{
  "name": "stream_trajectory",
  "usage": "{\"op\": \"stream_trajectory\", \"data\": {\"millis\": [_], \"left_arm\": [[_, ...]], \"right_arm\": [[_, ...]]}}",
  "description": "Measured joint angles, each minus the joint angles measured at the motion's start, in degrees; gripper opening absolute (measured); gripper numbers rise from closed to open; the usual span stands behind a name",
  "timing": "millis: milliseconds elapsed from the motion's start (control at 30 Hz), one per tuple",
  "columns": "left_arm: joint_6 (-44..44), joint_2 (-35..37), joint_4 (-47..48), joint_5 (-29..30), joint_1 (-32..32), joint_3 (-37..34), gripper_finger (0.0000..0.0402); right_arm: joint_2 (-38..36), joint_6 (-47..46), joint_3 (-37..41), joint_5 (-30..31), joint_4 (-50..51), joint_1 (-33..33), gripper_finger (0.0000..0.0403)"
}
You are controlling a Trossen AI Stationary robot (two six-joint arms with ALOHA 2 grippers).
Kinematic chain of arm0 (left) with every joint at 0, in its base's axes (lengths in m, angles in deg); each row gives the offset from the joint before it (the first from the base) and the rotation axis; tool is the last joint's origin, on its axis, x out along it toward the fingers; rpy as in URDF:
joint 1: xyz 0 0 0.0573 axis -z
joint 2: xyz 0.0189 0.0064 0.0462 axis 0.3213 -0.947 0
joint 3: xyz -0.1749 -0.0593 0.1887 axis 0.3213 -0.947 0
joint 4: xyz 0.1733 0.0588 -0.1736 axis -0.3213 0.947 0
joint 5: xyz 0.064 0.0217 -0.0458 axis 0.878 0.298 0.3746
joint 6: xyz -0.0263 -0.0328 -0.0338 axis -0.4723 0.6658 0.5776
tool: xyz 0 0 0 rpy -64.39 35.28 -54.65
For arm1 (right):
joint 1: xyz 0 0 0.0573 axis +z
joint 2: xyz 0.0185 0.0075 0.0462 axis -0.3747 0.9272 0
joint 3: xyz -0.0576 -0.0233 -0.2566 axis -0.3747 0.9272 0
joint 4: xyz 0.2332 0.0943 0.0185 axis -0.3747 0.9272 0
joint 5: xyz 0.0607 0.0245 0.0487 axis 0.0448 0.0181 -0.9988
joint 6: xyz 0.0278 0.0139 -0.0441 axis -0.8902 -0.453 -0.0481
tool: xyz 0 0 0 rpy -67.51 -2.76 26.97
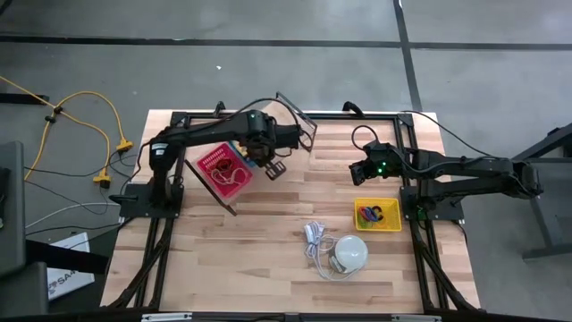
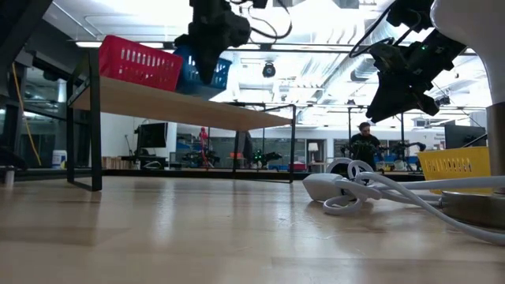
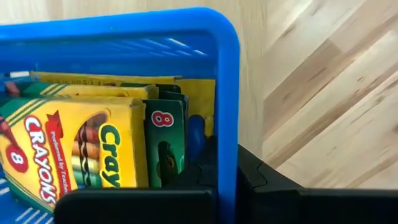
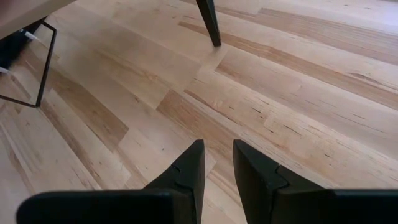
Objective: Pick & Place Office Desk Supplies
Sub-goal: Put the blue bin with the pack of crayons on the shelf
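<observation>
A blue basket (image 3: 124, 43) holds yellow-and-green crayon boxes (image 3: 74, 149). It sits up at the raised wooden shelf (image 2: 173, 106), beside a red basket (image 2: 138, 63) that stands on the shelf. My left gripper (image 3: 225, 171) is shut on the blue basket and comes down on it from above (image 2: 207, 47). My right gripper (image 4: 217, 165) hangs open over bare table at the right (image 1: 357, 170), with nothing between its fingers. A yellow basket (image 1: 393, 225) with small coloured pieces in it stands on the table near the right arm. My left gripper pinches the blue basket's side wall just below the rim (image 3: 227, 124), next to a corner. One finger (image 3: 199, 171) is inside by the crayon boxes and the other (image 3: 255, 174) is outside. The fingers point steeply down. Whether the basket's bottom rests on the shelf cannot be told.
A white dome (image 1: 350, 253) with a looped white cord (image 1: 315, 237) lies on the table near the front. The shelf stands on thin black legs (image 4: 208, 22). Bare wood lies in front of the shelf and between the two arms.
</observation>
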Motion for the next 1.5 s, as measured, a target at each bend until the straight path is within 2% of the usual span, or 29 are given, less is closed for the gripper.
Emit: {"op": "stream_trajectory", "data": {"millis": [400,900,1300,1500], "left_arm": [[1.8,-0.6,-2.1,0.7,3.9,-1.9,0.0000],[1.5,-2.0,-4.2,-0.3,2.5,-2.9,0.0003],[1.3,-2.0,-4.5,-0.4,2.4,-2.9,0.0070],[1.3,-2.0,-4.5,-0.5,2.4,-2.9,0.0078]], "right_arm": [[0.0,0.0,0.0,0.0,0.0,0.0,0.0071],[0.0,0.0,0.0,0.0,0.0,0.0,0.0071],[0.0,0.0,0.0,0.0,0.0,0.0,0.0071],[0.0,0.0,0.0,0.0,0.0,0.0,0.0071]]}}
